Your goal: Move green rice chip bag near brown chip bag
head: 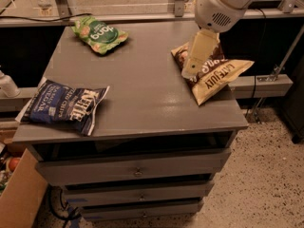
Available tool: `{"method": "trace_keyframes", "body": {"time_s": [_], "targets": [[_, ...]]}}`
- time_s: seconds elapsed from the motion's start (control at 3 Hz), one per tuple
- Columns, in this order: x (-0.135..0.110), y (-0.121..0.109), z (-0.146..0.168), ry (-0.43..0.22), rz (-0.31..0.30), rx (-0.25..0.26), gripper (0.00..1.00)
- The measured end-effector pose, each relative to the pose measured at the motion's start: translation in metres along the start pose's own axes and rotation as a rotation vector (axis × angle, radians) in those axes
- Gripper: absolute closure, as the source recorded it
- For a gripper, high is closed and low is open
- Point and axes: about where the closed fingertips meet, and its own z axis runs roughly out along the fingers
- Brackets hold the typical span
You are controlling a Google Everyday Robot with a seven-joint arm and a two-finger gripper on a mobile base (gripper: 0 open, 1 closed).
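Observation:
The green rice chip bag lies flat at the far left corner of the grey cabinet top. The brown chip bag lies on the right side, its corner hanging over the right edge. My gripper hangs from the white arm at the upper right. It is above the left part of the brown chip bag and hides some of it. It is far from the green bag, with nothing seen in it.
A dark blue Kettle bag lies at the front left corner, overhanging the edge. The cabinet has drawers below. A cardboard box stands on the floor at the lower left. A rail and dark shelf run behind the cabinet.

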Motion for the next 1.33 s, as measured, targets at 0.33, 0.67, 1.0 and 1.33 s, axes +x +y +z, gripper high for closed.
{"method": "trace_keyframes", "body": {"time_s": [0.33,0.67,1.0,1.33], "targets": [[-0.014,-0.01,0.013,-0.039,0.01,0.01,0.0],[-0.034,-0.035,0.045,-0.087,0.042,0.017,0.0],[-0.055,-0.062,0.083,-0.165,0.113,0.005,0.0],[-0.077,-0.082,0.117,-0.262,0.211,0.004,0.0]]}}
